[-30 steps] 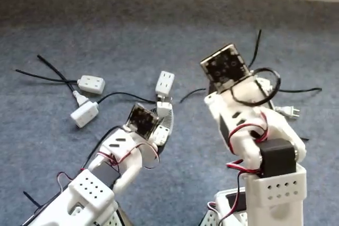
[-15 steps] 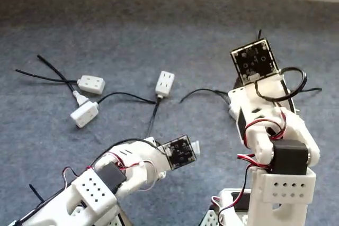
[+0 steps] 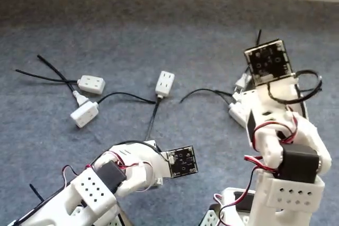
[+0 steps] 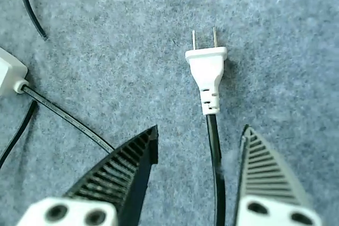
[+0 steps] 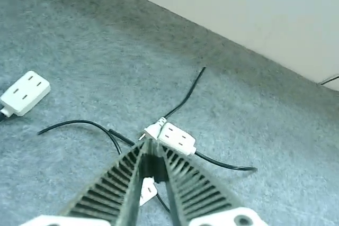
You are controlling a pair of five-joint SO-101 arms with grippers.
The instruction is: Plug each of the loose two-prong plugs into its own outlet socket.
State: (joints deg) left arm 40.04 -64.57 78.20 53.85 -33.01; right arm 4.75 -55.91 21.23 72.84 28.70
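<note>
High view showed that both arms had turned within the last second. The left arm (image 3: 132,165) had drawn back from the middle outlet socket (image 3: 165,83) to the near side of the carpet (image 3: 212,25). The right arm (image 3: 270,125) had swung from the centre to the right, over the far socket (image 3: 235,110).

In the left wrist view the left gripper (image 4: 200,130) stood wide open above a loose two-prong plug (image 4: 206,72). The plug lay flat, its prongs pointing away, and its black cord (image 4: 214,157) ran between the fingers, apparently untouched.

In the right wrist view the right gripper (image 5: 153,154) had its fingers pressed together. A dark strip showed between them; I could not tell if it was a cord. Just past the tips the far socket lay with a small plug (image 5: 152,129) beside its end; whether this one was seated was not clear.

I judged that the left arm was now lined up for a new plug, which was not yet gripped.
</note>
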